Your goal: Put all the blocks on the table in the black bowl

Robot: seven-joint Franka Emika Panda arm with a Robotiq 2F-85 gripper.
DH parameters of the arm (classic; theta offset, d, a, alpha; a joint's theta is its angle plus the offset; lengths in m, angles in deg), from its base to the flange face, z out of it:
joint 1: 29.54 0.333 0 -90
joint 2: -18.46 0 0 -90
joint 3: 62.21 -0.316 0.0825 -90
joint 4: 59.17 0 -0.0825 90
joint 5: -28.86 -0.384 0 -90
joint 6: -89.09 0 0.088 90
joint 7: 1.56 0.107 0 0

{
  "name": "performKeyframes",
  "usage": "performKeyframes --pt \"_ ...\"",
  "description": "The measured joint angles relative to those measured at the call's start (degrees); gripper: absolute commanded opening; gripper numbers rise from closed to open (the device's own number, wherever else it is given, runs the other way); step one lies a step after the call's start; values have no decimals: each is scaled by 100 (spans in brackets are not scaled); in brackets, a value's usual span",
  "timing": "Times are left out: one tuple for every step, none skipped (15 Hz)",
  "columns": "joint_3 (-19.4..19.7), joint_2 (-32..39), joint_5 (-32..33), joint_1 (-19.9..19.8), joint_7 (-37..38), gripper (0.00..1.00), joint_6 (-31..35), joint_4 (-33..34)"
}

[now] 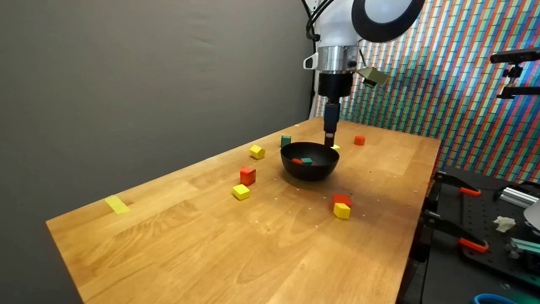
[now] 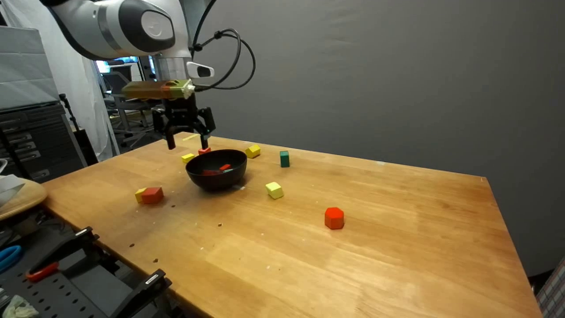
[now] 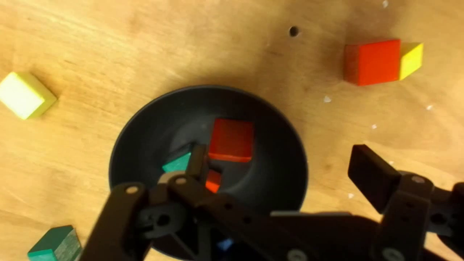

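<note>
Wrist view: the gripper (image 3: 281,165) is seen with its jaws spread and nothing grasped, held partly over the black bowl (image 3: 279,137), presumably so that whatever is released is caught inside. Two red blocks (image 3: 232,139) and a green block (image 3: 177,162) are gathered by the bowl's sloping wall; in both exterior views eight more blocks (image 1: 247,176) are left scattered on the table (image 1: 253,253), yet to be collected.
</note>
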Motion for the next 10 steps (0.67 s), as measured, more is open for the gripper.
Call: performKeyframes --pt "-66 -213 -178 12 -92 100 -103 -177" --pt "-121 -383 -364 42 -196 100 -163 -363" --pt "-166 -495 -551 87 -323 100 -191 -541" --pt "-201 -549 -677 143 -427 100 -192 -694" --pt "-230 -557 -753 208 -492 100 -185 -819" --pt "-259 -547 -798 272 -532 100 -174 -926" --pt "-283 -526 -822 333 -554 100 -143 -1012" --pt "-302 -498 -850 386 -572 100 -47 -1093" --pt "-321 -457 -932 426 -625 100 68 -1159" --pt "-341 -404 -1011 455 -691 100 206 -1219"
